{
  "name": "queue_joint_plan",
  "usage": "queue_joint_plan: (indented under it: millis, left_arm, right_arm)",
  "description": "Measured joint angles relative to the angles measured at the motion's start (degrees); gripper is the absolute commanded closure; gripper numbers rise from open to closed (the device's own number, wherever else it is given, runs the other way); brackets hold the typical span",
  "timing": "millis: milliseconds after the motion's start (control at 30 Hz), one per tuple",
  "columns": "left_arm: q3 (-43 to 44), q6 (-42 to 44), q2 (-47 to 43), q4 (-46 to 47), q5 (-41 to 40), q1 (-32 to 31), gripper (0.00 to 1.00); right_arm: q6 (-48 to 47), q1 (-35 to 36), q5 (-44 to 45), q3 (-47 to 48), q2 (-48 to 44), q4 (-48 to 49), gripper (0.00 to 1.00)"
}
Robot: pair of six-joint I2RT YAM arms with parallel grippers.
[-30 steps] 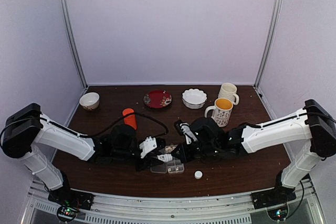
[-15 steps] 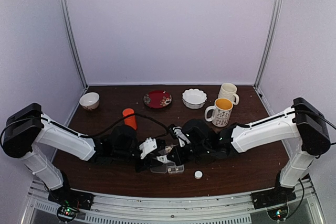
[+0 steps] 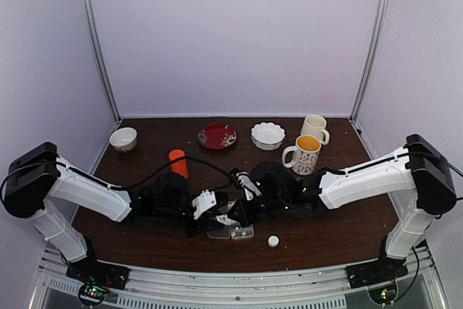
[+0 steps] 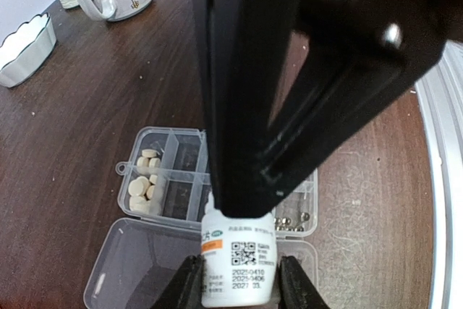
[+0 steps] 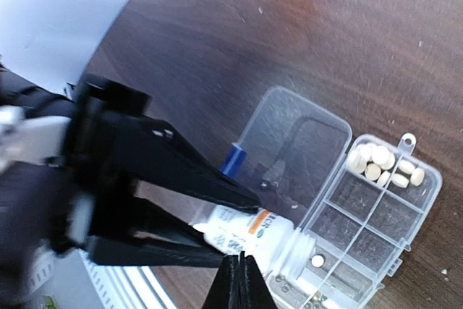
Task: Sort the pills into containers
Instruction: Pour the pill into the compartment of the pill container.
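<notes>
Right claw (image 5: 241,260) against white bottle (image 5: 246,229) over containers (image 5: 391,216)

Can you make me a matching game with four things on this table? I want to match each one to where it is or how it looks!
Things:
1. white bottle
2. pill box
3. red plate
4. white cap

Place or state:
A. lying alone near the front of the table
B. held in the left gripper
C. lid open
D. at the back of the table

Pairs: 1-B, 2-C, 3-D, 4-A
</notes>
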Motion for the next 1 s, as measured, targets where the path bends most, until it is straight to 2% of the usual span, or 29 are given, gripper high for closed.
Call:
queue_joint_plan:
  millis: [167,467,767,1000]
  left_arm:
    - [-0.15,-0.11,0.09,-0.63,-0.26,0.11,1.00]
    - [-0.13,-0.09,0.09,-0.09,0.02,0.00,1.00]
    - [-0.22,-0.09,0.09,0.44,0.28,0.00,1.00]
    - [-0.35,-0.09,0.09,0.72,0.44,0.00,1.00]
  right_arm:
    - [-0.70,0.20,-0.81,2.73,4.81,-4.11,1.00]
    - [-1.79,0.17,0.04,2.73,-1.60,-5.60,1.00]
    - [-1.29,0.15,0.04,1.49,-1.79,-3.54,1.00]
    - [-1.62,0.17,-0.22,3.58,4.11,-6.54,1.00]
